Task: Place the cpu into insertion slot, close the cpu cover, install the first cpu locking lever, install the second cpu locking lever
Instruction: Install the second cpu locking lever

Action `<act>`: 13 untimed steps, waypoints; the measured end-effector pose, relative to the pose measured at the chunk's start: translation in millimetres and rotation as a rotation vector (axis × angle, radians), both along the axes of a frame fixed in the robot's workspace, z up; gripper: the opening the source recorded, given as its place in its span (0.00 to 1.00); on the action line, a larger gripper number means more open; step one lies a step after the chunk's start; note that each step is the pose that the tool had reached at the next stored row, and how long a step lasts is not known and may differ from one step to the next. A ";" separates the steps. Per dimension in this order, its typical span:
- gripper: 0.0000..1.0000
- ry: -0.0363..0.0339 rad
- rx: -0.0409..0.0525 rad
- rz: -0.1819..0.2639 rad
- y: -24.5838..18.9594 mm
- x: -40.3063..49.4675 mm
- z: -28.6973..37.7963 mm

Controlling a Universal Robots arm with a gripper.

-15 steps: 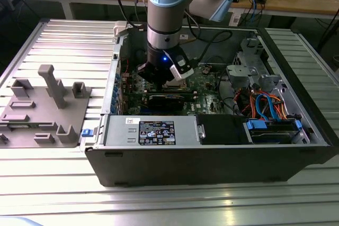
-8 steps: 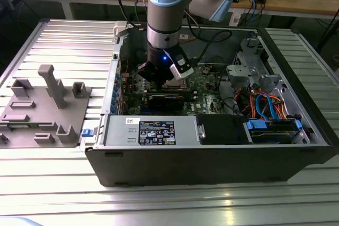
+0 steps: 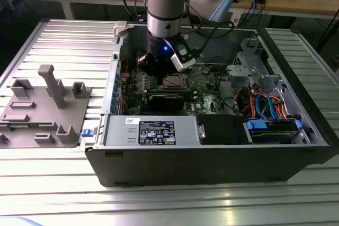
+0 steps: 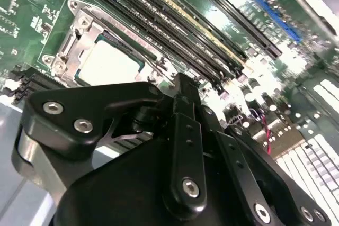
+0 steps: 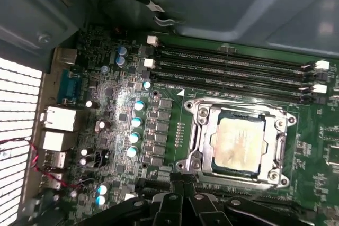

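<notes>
The cpu (image 5: 238, 140), a pale silvery square, lies flat in the insertion slot, whose contact field is hidden beneath it. The cpu cover (image 5: 205, 141), a thin metal frame, lies down around the chip, whose top shows through the window. In the second wrist view the cpu (image 4: 111, 63) and the cover (image 4: 71, 46) sit just beyond my black fingers. My gripper (image 5: 183, 184) hovers beside the socket's edge, shut with nothing between its fingers. In the exterior view my gripper (image 3: 154, 68) hangs inside the open computer case, toward that view's left of the cpu (image 3: 175, 81).
Long black memory slots (image 5: 228, 72) run beside the socket. Blue-topped capacitors (image 5: 137, 123) and rear ports (image 5: 58, 119) stand on the board. The case holds a power supply (image 3: 153, 130) and drive cables (image 3: 265, 104). A grey fixture tray (image 3: 42, 112) lies at the exterior view's left.
</notes>
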State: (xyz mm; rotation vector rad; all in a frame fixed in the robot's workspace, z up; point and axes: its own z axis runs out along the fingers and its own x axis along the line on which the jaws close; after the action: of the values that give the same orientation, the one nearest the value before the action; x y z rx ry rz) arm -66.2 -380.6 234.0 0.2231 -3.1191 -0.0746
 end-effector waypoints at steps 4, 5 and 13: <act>0.11 0.0000 -0.0214 0.000 0.8 0.7 17.6; 0.11 0.0001 -0.0238 0.000 0.8 1.0 19.8; 0.11 0.0018 -0.0282 0.000 0.8 3.5 25.5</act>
State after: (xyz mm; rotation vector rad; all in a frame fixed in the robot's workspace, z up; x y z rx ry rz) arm -62.6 -379.8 259.6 0.2228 -3.1160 -0.0309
